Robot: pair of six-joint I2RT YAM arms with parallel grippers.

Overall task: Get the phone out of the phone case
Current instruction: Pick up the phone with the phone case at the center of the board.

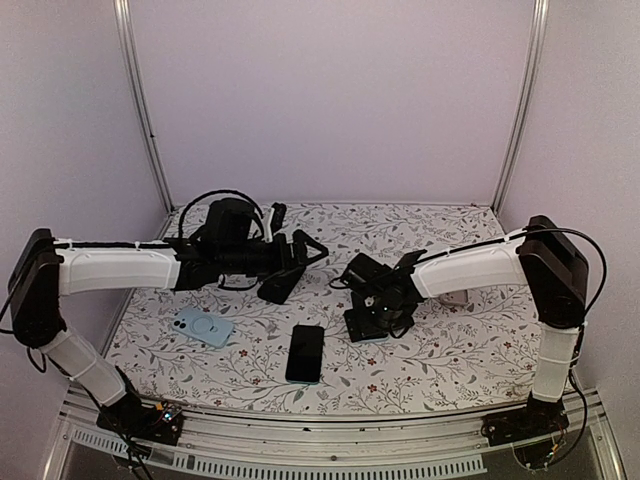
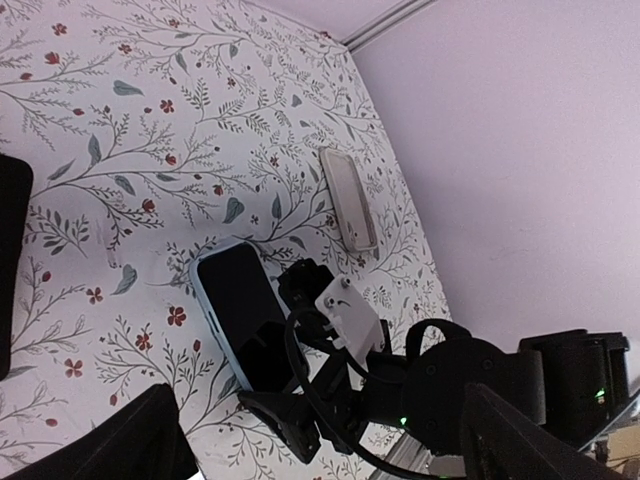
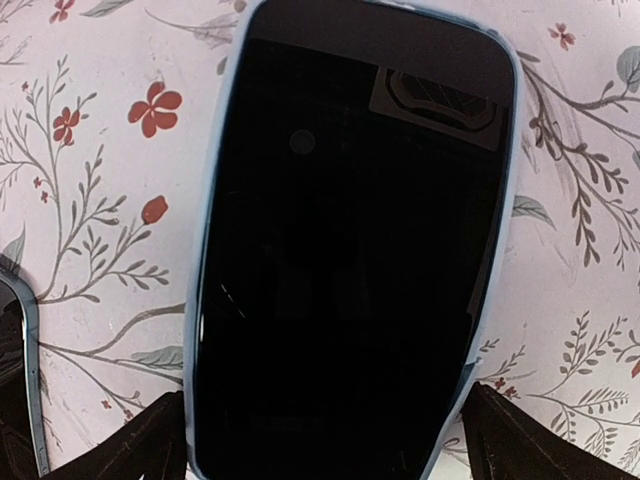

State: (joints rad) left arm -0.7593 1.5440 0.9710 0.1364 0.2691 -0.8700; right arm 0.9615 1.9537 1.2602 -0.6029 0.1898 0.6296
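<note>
The phone (image 3: 340, 250), dark screen up, lies flat in a light blue phone case (image 3: 203, 300) on the flowered table. My right gripper (image 3: 325, 440) is open and hangs low over it, one finger (image 3: 150, 445) outside each long edge of the case. Seen from the left wrist, the phone (image 2: 240, 310) sits partly under the right gripper (image 2: 320, 400). From the top view the right gripper (image 1: 372, 320) hides most of the phone. My left gripper (image 1: 297, 268) is open and empty, held above the table to the left of the right one.
A bare black phone (image 1: 305, 352) lies near the front edge, left of the right gripper. A light blue case or phone, back up (image 1: 203, 327), lies at the front left. A pale clear case (image 2: 348, 197) rests by the right wall.
</note>
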